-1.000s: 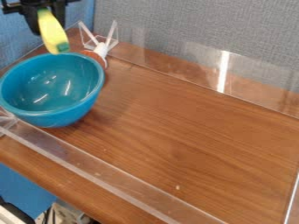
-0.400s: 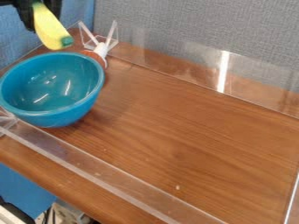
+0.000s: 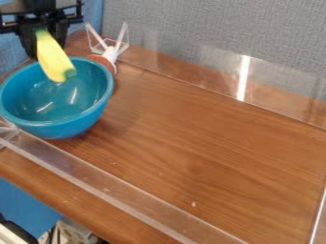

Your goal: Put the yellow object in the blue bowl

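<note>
— What's nearest us?

— Bare wooden table [image 3: 204, 162] with a clear plastic rail [image 3: 90, 186] along its front edge. Further back on the left sits the blue bowl [image 3: 53, 98].

— And the banana?

— The yellow object [image 3: 53, 57] hangs tilted just over the bowl's far rim, its lower end dipping inside. The gripper [image 3: 46, 29] above it is clamped shut on its top end.

— Anything behind?

— A small white and orange thing [image 3: 110, 50] near the grey wall; I can't make it out.
</note>
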`<state>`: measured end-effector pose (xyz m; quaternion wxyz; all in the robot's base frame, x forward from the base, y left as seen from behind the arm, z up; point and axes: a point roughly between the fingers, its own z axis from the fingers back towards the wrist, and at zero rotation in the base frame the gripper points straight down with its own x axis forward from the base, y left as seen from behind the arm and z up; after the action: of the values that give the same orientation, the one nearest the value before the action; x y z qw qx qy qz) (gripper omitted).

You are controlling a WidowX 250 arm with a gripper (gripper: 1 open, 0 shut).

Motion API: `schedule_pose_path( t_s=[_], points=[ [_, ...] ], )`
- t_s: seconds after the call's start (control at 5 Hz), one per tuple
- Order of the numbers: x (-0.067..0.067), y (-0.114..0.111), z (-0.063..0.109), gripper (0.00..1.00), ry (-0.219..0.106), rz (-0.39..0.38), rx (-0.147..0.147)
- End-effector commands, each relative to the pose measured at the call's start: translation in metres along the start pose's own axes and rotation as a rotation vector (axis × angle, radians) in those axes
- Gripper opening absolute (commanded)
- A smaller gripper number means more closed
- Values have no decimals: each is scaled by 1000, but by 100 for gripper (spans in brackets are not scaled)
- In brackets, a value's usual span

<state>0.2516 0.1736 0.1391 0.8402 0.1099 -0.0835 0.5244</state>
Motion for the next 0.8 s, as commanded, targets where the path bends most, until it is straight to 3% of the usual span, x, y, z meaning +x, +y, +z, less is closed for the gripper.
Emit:
schedule_pose_path(
  t_s=[0.0,0.2,0.6],
  points=[
    [21,-7,2,0,-38,23,-17],
    [32,-19,-8,0,-34,24,-9],
    [36,-26,2,0,-31,65,-1]
  ],
)
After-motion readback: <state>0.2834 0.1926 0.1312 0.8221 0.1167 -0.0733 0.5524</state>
